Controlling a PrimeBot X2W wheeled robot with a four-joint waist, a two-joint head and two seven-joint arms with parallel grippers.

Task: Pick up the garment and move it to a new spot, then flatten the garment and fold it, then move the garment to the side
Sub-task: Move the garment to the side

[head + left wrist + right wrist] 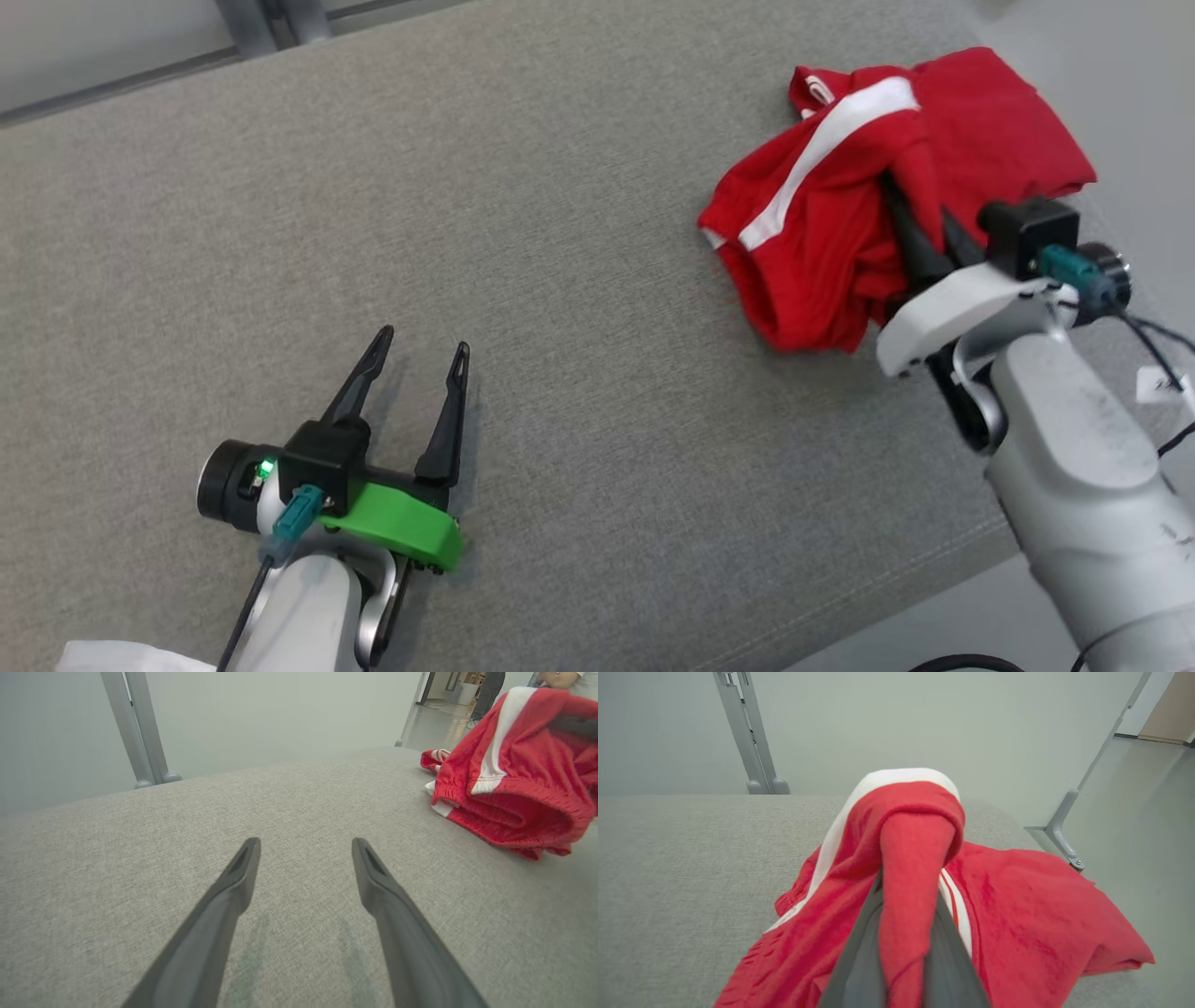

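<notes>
Note: your right gripper (926, 229) has its jaws pinched on a raised fold of the red garment (822, 252), heaped at the tabletop (560, 233) right edge, presumably to carry it; left gripper (422, 343) rests jaws wide, well apart.

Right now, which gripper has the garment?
The right gripper, shut on a fold of the red garment. The left gripper is open, fingers spread over the grey surface, well apart from the garment.

The garment (822, 243) is heaped at the far right corner of the table (560, 187), the right gripper (932, 235) set into its near side; the left gripper (423, 340) is held over the near left.
</notes>
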